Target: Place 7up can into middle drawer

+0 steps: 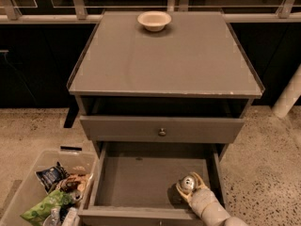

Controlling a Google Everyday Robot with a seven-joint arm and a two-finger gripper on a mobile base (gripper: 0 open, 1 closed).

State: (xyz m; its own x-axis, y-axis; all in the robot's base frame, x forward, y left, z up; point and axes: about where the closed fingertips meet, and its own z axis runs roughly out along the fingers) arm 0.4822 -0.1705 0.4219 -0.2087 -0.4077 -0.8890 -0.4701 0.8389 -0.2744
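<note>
The middle drawer point(136, 178) is pulled out at the bottom of the camera view, a wide grey-brown box with a plain flat floor. The 7up can point(187, 184), small with a shiny metal top, stands in the drawer's front right corner. My gripper point(190, 191) reaches in from the bottom right and its cream fingers point(201, 181) are opening around the can. The can's lower part is hidden by the gripper.
A cream round bowl point(154, 20) sits at the back of the cabinet top point(164, 60). The drawer above has a small round knob point(162, 132). A clear bin point(28, 187) with snack bags stands on the floor at the left. A white post point(289, 95) stands at the right.
</note>
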